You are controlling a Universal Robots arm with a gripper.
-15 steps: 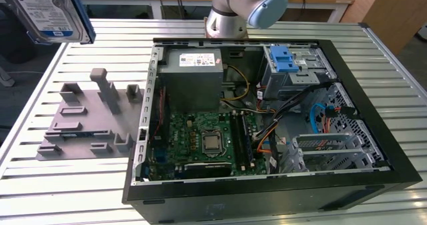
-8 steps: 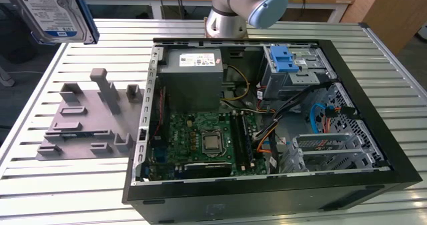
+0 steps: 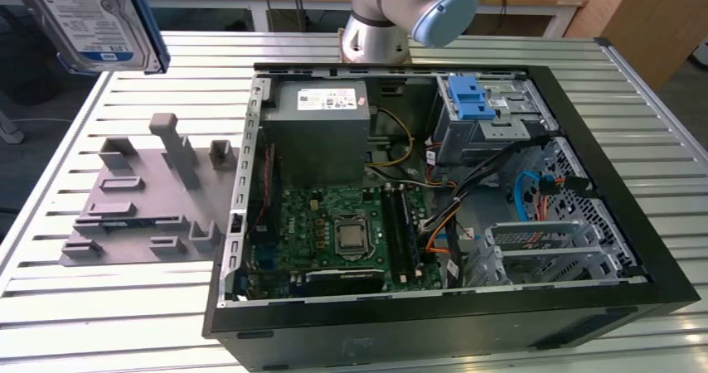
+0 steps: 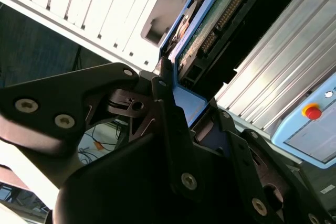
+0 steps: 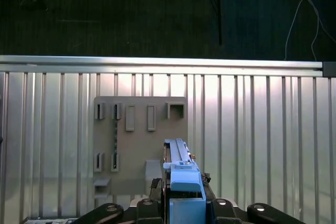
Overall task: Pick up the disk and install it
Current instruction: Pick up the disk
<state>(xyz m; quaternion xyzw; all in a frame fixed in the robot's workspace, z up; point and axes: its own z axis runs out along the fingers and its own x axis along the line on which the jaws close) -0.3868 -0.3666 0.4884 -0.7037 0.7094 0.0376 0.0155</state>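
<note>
End effector: clenched on disk, gripping one end so rest of body juts out free. Disk held in air, clear above grey fixture plate near bench edge at the exterior view's left. Computer case beside plate lies open, so drive bay is reachable from above.

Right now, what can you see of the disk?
The flat rectangular silver metal disk, with a blue-and-white label and a blue plastic carrier frame, hangs in the air clamped in the black claw, clear of the slatted table. In the first wrist view it is edge-on above the grey fixture plate; the second wrist view shows its green circuit board.
</note>
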